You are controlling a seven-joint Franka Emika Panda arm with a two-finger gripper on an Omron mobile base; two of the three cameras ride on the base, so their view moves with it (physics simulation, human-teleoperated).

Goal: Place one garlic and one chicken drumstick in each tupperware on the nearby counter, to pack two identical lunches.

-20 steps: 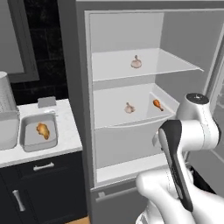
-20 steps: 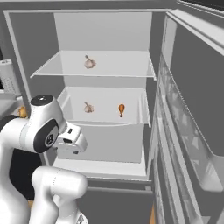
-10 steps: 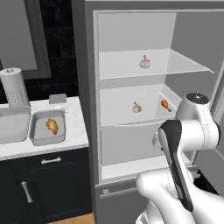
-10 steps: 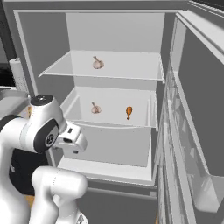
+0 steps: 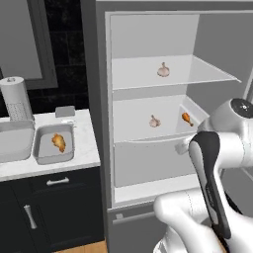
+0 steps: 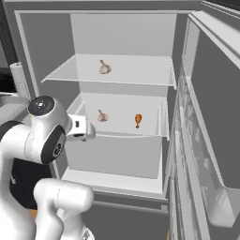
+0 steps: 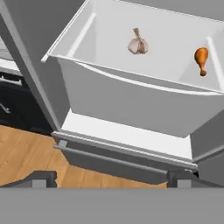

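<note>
A: What sits in the fridge [image 5: 99,74]?
B: One garlic [image 5: 163,70] on the upper shelf [image 5: 197,74]. In the drawer [image 7: 131,100] below, a second garlic [image 7: 138,43] lies left of a drumstick [image 7: 201,58].
A: And left of the fridge?
B: The counter [image 5: 86,148], with a tupperware [image 5: 44,157] holding another drumstick [image 5: 59,142]; a paper-towel roll [image 5: 16,99] stands behind.

Your left base view looks from behind the arm, forward and down, at the open fridge [image 5: 148,123] and the counter [image 5: 84,148] beside it. Your right base view faces the same fridge [image 6: 122,112] from the other side. The hand view looks steeply down, close over the fridge's drawer [image 7: 131,100], which all three views share.
</note>
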